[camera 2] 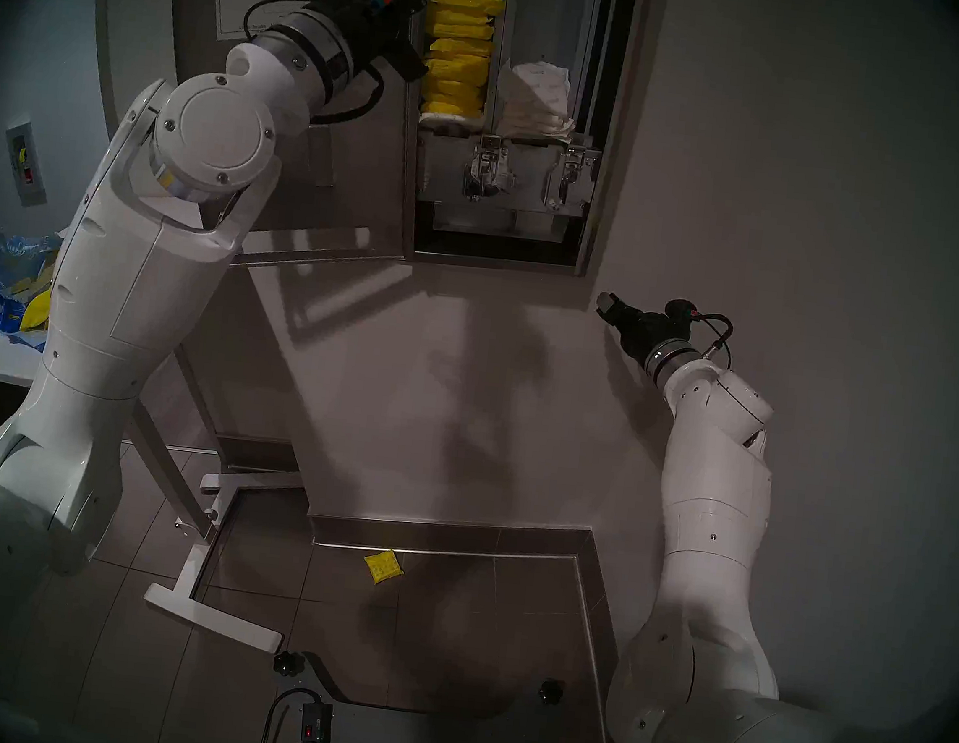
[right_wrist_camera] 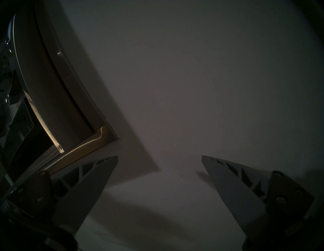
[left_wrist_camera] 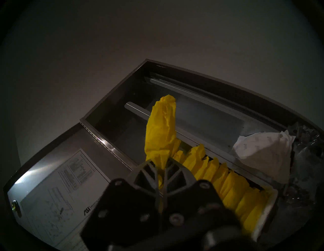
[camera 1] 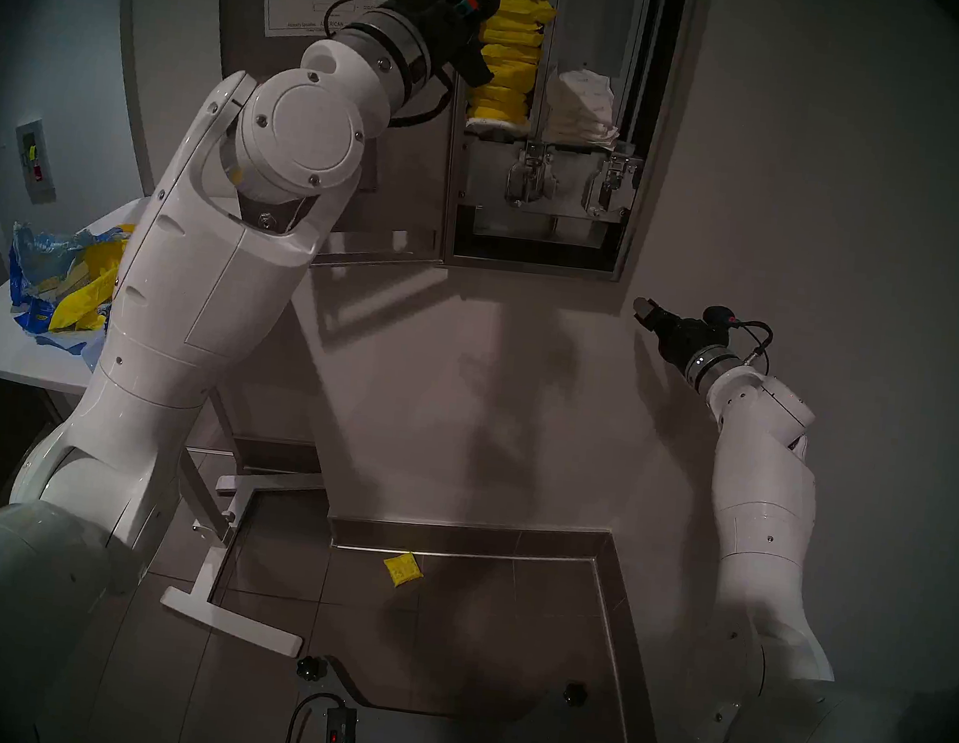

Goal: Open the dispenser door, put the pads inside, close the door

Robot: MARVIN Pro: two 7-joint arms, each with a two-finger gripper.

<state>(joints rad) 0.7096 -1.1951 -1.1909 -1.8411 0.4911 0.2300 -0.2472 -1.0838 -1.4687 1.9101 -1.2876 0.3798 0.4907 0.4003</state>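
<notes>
My left gripper (left_wrist_camera: 162, 168) is clamped on one crinkled bright-yellow pad (left_wrist_camera: 161, 133), raised at twelve o'clock above the stacked yellow pads (camera 1: 507, 61) in the cabinet's left column. The dispenser door (camera 1: 338, 115) hangs open at nine o'clock of them, its white instruction sheet showing. My right gripper (right_wrist_camera: 159, 168) is spread wide and empty, near the bare wall.

The pads (camera 1: 506, 67) are stacked in the dispenser's left compartment; the dispenser door (camera 1: 295, 81) hangs open to their left; one pad (camera 1: 402, 571) lies on the floor (camera 1: 470, 624) below.
</notes>
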